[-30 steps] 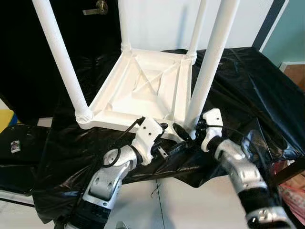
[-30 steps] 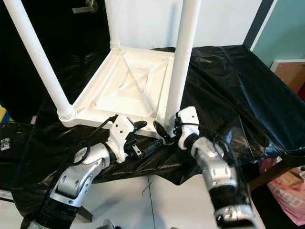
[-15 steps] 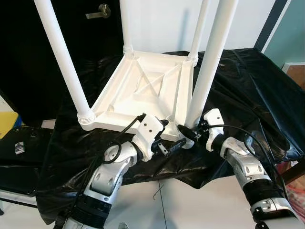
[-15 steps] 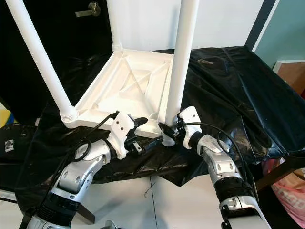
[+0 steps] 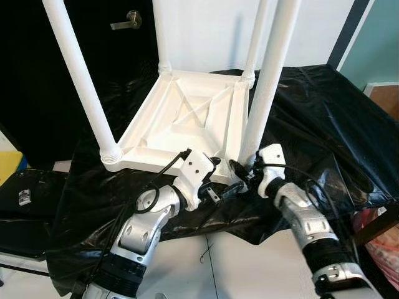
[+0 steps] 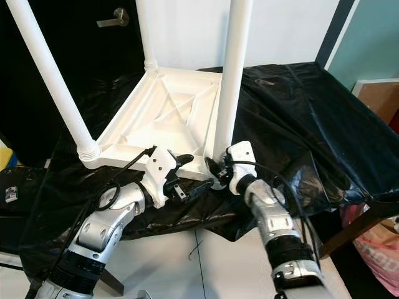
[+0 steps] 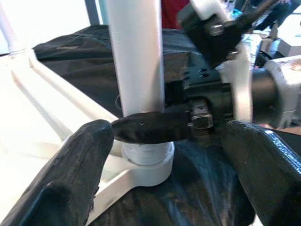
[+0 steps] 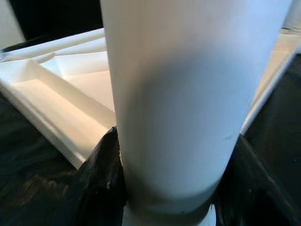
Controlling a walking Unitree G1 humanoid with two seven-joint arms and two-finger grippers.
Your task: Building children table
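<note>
**Near leg clamped at its base; table lying upside down for assembly**

The white table top [image 5: 187,118] lies underside up on a surface draped in black plastic sheet [image 5: 324,118], its ribbed underside showing and its legs pointing upward. This arrangement puts the corner sockets within reach, which is presumably why it was laid this way. Four legs stand in the corners; the near-right leg [image 5: 265,93] is the one under attention.

The right gripper [image 6: 218,173] is closed around the base of that leg, just above the corner socket [image 7: 146,172]. In the right wrist view its black fingers [image 8: 101,176] press on either side of the white tube. The hold suits seating or twisting the leg home, judging by its low position.

The left gripper [image 5: 227,187] sits just beside the same corner, fingers spread apart and holding nothing. Its wide stance, facing the leg base, suggests a steadying or standby role.
</note>
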